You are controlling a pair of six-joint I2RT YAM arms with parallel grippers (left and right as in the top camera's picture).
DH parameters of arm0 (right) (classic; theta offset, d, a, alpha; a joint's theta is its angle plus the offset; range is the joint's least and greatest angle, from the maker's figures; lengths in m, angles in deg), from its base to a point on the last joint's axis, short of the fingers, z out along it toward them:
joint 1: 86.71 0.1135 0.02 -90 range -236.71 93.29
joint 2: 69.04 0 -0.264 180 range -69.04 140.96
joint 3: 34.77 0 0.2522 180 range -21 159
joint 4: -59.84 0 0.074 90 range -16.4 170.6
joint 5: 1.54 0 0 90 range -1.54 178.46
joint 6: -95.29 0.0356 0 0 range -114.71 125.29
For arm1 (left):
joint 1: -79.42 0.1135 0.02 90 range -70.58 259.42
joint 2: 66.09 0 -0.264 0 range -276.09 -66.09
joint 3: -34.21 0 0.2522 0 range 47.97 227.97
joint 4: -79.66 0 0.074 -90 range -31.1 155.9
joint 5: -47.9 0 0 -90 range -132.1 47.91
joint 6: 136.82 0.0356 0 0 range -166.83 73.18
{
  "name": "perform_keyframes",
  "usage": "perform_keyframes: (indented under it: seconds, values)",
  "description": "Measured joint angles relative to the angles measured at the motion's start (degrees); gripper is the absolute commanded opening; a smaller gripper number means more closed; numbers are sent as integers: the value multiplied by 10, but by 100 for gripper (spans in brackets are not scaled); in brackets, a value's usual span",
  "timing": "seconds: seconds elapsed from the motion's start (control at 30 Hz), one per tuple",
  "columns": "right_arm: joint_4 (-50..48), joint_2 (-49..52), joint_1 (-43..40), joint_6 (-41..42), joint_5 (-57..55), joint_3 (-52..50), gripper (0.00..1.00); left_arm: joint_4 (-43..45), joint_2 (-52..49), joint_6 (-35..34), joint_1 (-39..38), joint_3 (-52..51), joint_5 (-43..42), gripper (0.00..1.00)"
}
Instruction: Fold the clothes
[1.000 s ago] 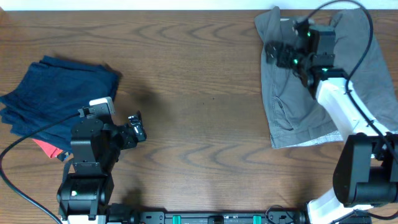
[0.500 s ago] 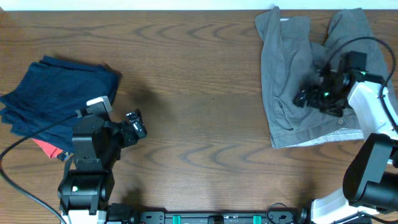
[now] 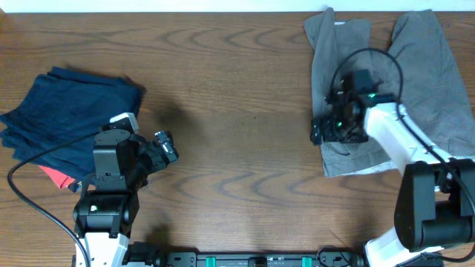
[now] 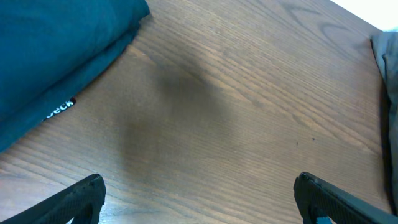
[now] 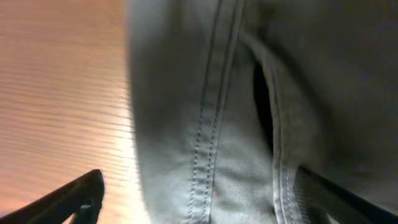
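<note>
On cloth [image 4: 56, 43], "beck" [image 4: 59, 109] — left end effector [image 4: 198, 186] spread, right end effector [image 5: 199, 180] spread over shorts [image 5: 217, 93]

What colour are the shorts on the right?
Grey; the shorts show best in the overhead view.

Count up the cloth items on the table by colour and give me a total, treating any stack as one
grey shorts: 1
navy and red folded pile: 1
Total: 2
</note>
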Motion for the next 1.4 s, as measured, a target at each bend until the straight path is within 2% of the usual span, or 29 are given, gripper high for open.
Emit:
perform_keyframes:
  seconds: [0.03,0.07,0.1,0.2,0.3,0.33,0.37,0.4,0.47,0.5,0.57,0.7,0.83,0.87,1.1,1.4]
  values:
    - [-10,0,6,10,-14,-9,43,0,0,0,0,0,-1,98]
    - [-17,0,15,30,-33,-19,10,0,0,0,0,0,-2,98]
    - [-22,0,21,43,-42,-23,1,0,0,0,0,0,-2,98]
    - [-64,0,40,70,-37,-27,1,0,0,0,0,0,-2,98]
    - [-172,0,64,69,61,-29,1,0,0,0,0,0,-2,98]
    - [-222,0,76,65,111,-30,4,0,0,0,0,0,-2,98]
    - [-274,0,90,61,156,-30,12,0,-1,0,0,0,-2,98]
    - [-325,0,106,60,198,-29,26,1,-1,0,0,0,-2,98]
    - [-389,-1,139,60,249,-26,62,4,-1,0,0,1,-2,98]
    - [-409,-3,161,57,264,-25,72,6,-1,0,0,1,-2,98]
    - [-408,-7,187,60,261,-25,80,8,-1,0,0,1,-2,98]
    - [-337,-16,191,89,176,-25,86,9,-1,0,0,1,-2,98]
    - [-226,-45,147,116,58,-27,89,13,-1,0,0,1,-19,98]
    - [-194,-60,131,120,29,-27,99,14,-1,0,0,1,-27,98]
    - [-36,-176,4,133,-107,-26,99,63,-51,-15,-9,2,-101,98]
    - [76,-200,-110,134,-136,-26,99,201,-257,-24,-94,2,-138,98]
